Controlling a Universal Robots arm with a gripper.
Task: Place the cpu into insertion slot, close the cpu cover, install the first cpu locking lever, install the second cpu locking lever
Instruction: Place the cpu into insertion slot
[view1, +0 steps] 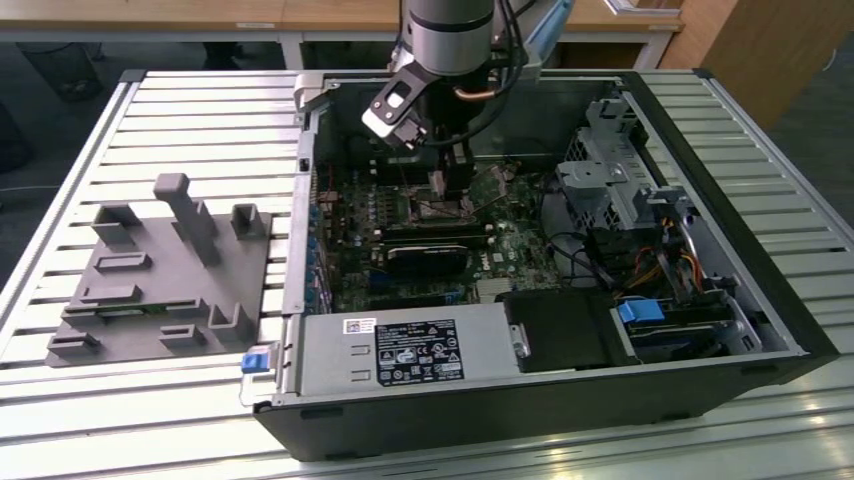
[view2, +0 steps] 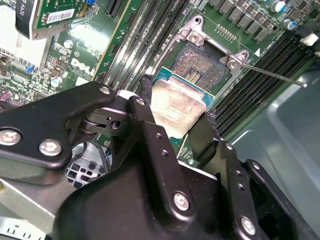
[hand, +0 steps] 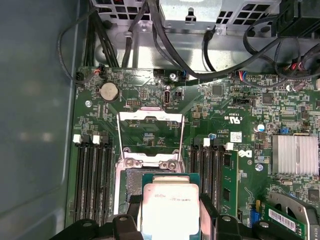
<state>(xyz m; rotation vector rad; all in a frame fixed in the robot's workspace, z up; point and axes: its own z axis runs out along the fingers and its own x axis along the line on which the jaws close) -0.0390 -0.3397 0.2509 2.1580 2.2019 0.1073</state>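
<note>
The tool (view2: 176, 100) is clamped on the cpu (hand: 170, 207) by 2 edges, holding it level over the insertion slot (view2: 207, 62). The cpu cover (hand: 150, 116) stands open, leaving that slot clear.

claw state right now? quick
claw: shut on the cpu, held at the insertion slot; cpu cover open.

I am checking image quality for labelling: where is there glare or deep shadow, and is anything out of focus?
Second wrist view: glare washes out the cpu; first wrist view: the cpu gleams mildly, the case wall looks soft; exterior view: the motherboard sits in dim shadow.
</note>
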